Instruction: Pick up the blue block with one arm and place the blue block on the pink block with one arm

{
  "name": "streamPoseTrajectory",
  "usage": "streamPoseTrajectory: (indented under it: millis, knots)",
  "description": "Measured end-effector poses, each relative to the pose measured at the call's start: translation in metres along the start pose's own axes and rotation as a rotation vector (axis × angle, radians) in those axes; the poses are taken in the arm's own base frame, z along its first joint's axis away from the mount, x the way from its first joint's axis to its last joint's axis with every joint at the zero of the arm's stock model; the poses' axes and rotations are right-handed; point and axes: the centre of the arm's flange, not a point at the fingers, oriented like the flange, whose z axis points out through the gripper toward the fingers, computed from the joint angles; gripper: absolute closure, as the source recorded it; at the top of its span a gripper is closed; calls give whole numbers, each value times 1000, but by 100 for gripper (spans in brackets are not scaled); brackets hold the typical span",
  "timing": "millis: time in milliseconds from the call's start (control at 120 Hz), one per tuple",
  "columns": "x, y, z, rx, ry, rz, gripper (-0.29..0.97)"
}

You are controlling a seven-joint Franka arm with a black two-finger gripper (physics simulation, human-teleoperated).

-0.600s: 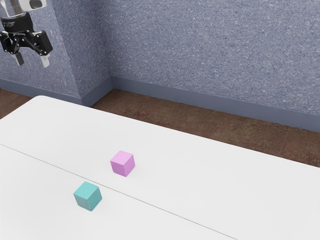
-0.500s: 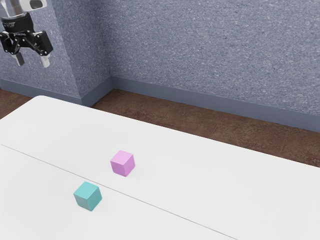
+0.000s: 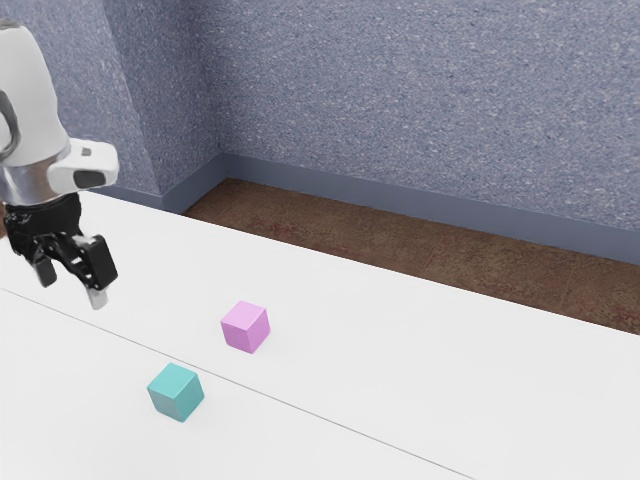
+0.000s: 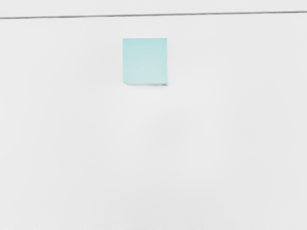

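A light blue block [image 3: 176, 391] rests on the white table [image 3: 420, 370] just in front of a thin seam. The pink block [image 3: 245, 326] stands a short way behind it and toward the exterior view's right, apart from it. My gripper [image 3: 70, 285] hangs open above the table at the exterior view's left, some way left of and higher than the blue block, with nothing between its fingers. Seen from the wrist, the blue block [image 4: 145, 62] lies flat on the table just short of a thin dark seam [image 4: 153, 15].
A thin seam line [image 3: 300, 405] crosses the table between the two blocks. Behind the table's far edge are a brown floor strip [image 3: 420, 240] and a blue textured wall [image 3: 400, 90]. White tabletop stretches to the exterior view's right.
My arm has dropped a long way, from high near the wall corner to just above the table at the left. The fingers stay open. Neither block has moved.
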Motion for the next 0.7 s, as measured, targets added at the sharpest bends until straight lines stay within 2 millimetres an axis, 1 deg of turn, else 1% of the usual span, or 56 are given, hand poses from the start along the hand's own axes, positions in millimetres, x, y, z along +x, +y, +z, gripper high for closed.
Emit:
streamPoseTrajectory:
  millis: [25, 75, 142, 192, 258, 350, 425, 500, 558, 600, 700]
  knots:
    - [2, 2, 7, 3, 2, -3, 0]
    - [8, 16, 22, 18, 4, 9, 0]
    - [13, 29, 54, 19, -2, 13, 0]
    - [17, 32, 69, 12, 7, 4, 0]
    - [22, 31, 95, 3, 31, -14, 0]
    - [43, 31, 129, -16, 28, -30, 0]
    - [56, 32, 148, -33, 41, -42, 0]
    - [73, 46, 181, -86, 23, -56, 0]
    - [82, 52, 192, -114, 41, -72, 0]
    - [88, 50, 196, -127, 59, -89, 0]
    - [105, 27, 211, -149, 100, -148, 0]
